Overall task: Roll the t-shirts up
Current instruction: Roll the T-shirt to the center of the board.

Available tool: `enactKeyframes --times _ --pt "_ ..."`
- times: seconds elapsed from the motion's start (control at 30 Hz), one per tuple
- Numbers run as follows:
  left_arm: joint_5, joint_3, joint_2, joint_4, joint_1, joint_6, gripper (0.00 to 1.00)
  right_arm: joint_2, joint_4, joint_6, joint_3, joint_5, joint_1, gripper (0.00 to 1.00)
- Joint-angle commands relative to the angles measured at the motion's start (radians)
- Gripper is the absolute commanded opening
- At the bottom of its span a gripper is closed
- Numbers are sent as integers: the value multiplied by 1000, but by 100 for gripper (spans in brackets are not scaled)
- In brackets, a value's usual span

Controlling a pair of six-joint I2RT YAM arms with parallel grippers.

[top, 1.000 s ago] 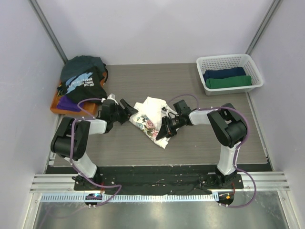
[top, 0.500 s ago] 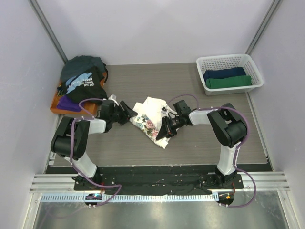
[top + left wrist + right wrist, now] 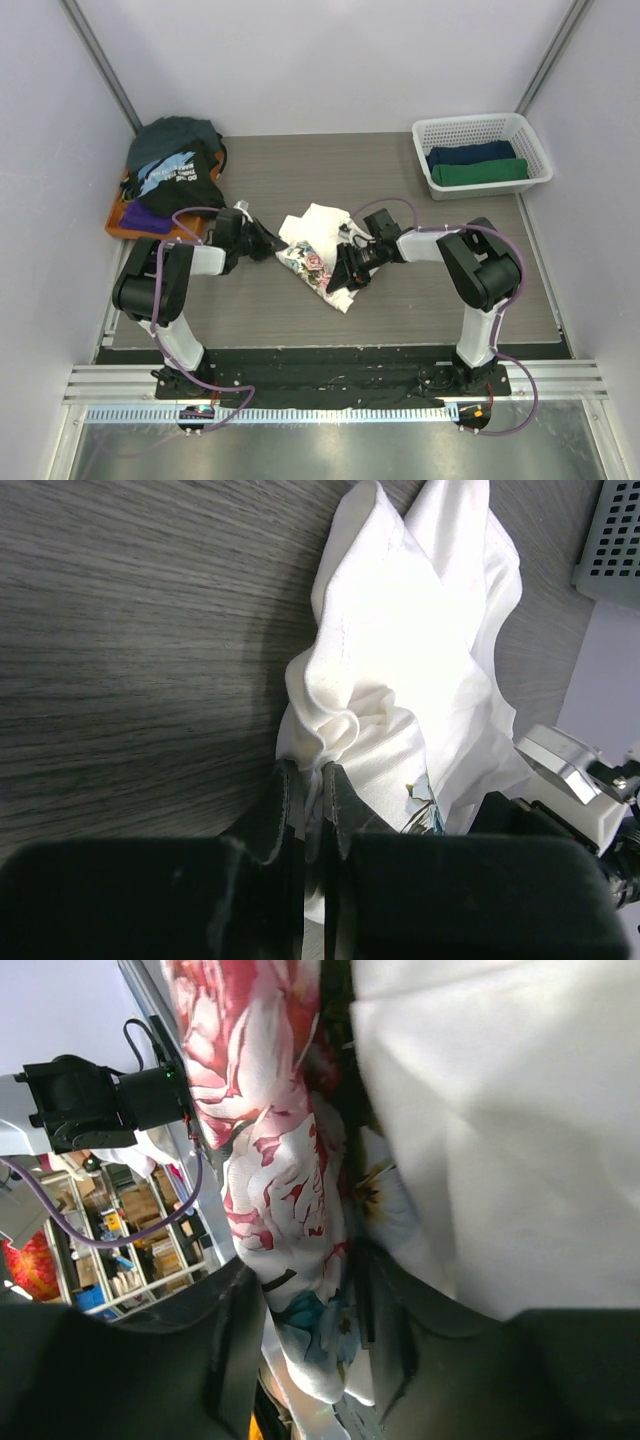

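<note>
One white tee [image 3: 312, 245], mid-table. The left wrist shows us the left gripper [image 3: 310, 773] pinched shut on its plain edge; the right wrist, the right gripper [image 3: 308, 1275] spread, rose print between. Tray [image 3: 118, 229], far left: black tee [image 3: 182, 180], purple tee [image 3: 140, 215], teal tee [image 3: 176, 130]. Basket [image 3: 470, 122], far right: navy roll [image 3: 470, 154], green roll [image 3: 480, 173].

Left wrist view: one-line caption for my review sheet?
Left tool pinches the crumpled edge of the white tee on the grey table.
</note>
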Motion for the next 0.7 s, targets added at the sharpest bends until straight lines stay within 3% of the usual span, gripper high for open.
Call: enactKeyframes --times 0.0,0.2,0.27,0.4,0.5,0.6,0.67 --pt "-29 9 13 -114 -6 52 0 -63 -110 -32 -19 120 9 50" --pt "-46 16 -2 -142 -6 70 0 -172 -241 -67 18 220 11 59" --pt "-50 20 -2 -146 -4 80 0 -204 -295 -73 40 294 11 67" --pt "-47 24 -2 -151 -4 84 0 -275 -378 -86 90 383 11 68" --pt "-44 27 -2 -154 -6 89 0 -323 -409 -89 130 398 11 66" --pt "-41 29 -2 -155 -6 89 0 -343 -415 -81 173 360 20 54" --pt "-40 32 -4 -157 -6 90 0 -337 -407 -63 201 322 37 40"
